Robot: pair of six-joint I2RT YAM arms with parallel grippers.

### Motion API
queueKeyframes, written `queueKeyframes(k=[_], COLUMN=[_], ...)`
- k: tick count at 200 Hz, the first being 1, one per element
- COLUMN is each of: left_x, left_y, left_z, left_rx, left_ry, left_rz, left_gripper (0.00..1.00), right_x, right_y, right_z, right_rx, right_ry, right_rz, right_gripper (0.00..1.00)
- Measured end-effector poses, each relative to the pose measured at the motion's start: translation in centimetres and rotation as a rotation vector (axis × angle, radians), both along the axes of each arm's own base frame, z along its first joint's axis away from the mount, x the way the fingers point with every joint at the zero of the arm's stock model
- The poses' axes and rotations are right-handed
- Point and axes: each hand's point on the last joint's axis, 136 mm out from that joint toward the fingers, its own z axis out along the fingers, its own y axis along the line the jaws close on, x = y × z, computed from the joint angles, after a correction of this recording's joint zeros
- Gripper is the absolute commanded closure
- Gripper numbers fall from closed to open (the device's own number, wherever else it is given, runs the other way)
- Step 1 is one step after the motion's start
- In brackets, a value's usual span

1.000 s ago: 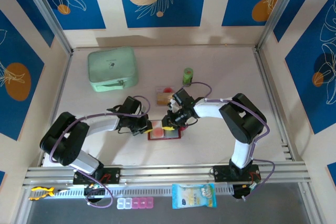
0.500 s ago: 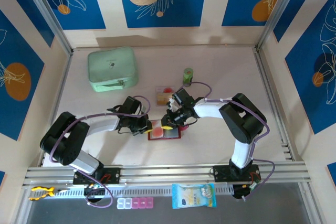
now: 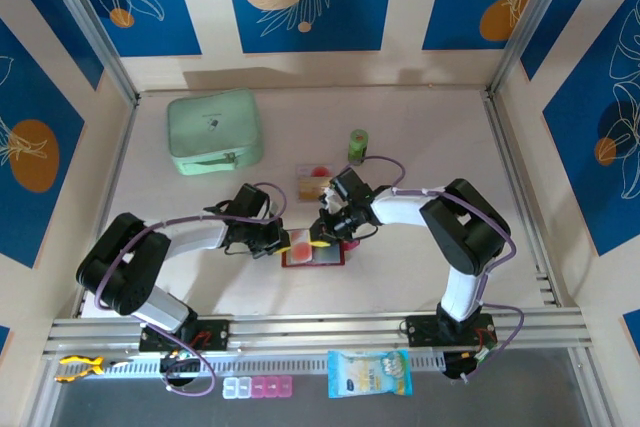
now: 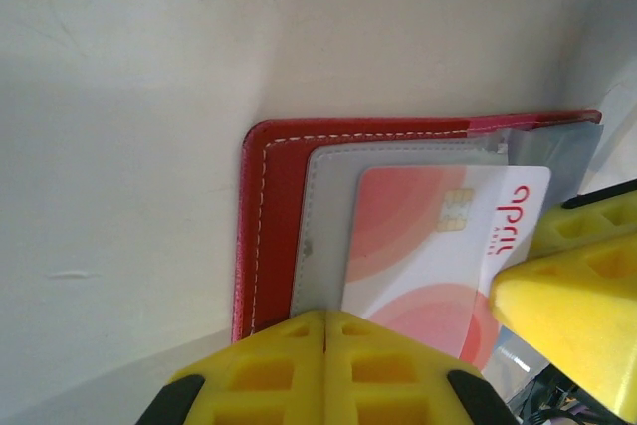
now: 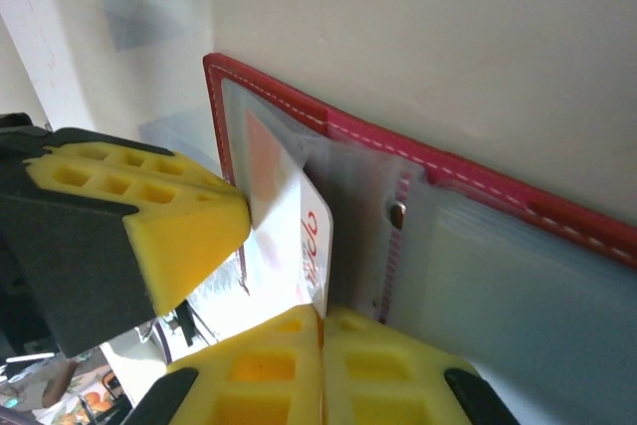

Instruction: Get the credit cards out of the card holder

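Your table (image 3: 420, 277) has its widest bare stretch at the back right, behind the right arm. The mint-green case (image 3: 215, 132) sits far left by the wall, well apart from the work.

The card holder (image 3: 325, 255) lies open and flat at the middle of the table, between your two grippers. In your left wrist view its red stitched edge (image 4: 261, 226) has bare table on the left and far sides. In your right wrist view the clear sleeves (image 5: 518, 286) spread to the right.

Your left gripper (image 3: 277, 240) rests on the holder's left end. Its pads (image 4: 325, 330) are pressed together, and you cannot tell whether anything is pinched between them. Your right gripper (image 3: 322, 237) is closing (image 5: 320, 340) on a credit card (image 4: 428, 236). That white and red card (image 5: 289, 231) is tilted, with its far end inside the left sleeve.

A second card (image 3: 311, 183) lies on the table just beyond the holder. A small green cylinder (image 3: 357, 144) stands farther back, to its right.
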Motion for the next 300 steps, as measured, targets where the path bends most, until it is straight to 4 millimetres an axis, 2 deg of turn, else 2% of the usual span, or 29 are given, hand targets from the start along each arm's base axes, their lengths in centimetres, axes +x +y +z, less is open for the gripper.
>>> queueKeyframes(k=[34,63,154,187,221,300], left_x=[0.0,0.0,0.0,0.0,0.0,-0.3], left_y=[0.0,0.0,0.0,0.0,-0.1,-1.7], left_z=[0.0,0.0,0.0,0.0,0.0,0.0], left_rx=[0.0,0.0,0.0,0.0,-0.001,-0.026], left_ry=[0.0,0.0,0.001,0.0,0.0,-0.009], left_rz=[0.0,0.0,0.0,0.001,-0.002,-0.033], left_gripper=[0.98,0.98,0.97,0.97,0.97,0.97], right_x=[0.0,-0.4,-0.4,-0.8,-1.2,-1.3], right_y=[-1.1,-2.2,-3.9,-3.8,-3.2,-3.0], right_z=[0.8,0.6,1.6,1.5,1.6,1.3], right_rx=[-0.013,-0.067,-0.186,-0.198,-0.196,-0.202], right_ry=[-0.014,-0.011,-0.037,-0.037,-0.03,-0.014], right_rz=[0.002,0.016,0.03,0.04,0.044,0.037], right_gripper=[0.94,0.94,0.94,0.91,0.84,0.89])
